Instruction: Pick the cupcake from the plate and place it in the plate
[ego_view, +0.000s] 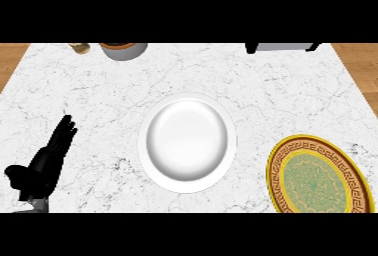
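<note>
Cupcake: not visible on either plate or anywhere on the counter; I cannot tell where it is.
White plate (187, 142): centre of the counter, bare.
Patterned plate (317, 175): lower right, bare.
Left hand (46, 160): lower left, fingers straight and together, holding nothing, resting well apart from the white plate on its right.
Right hand: out of sight.
Nearer plate: the white one.

You see a white marble desk (88, 85) with thin grey lines filling most of the view. Brown wooden floor (13, 62) shows past its far corners, on both sides.
</note>
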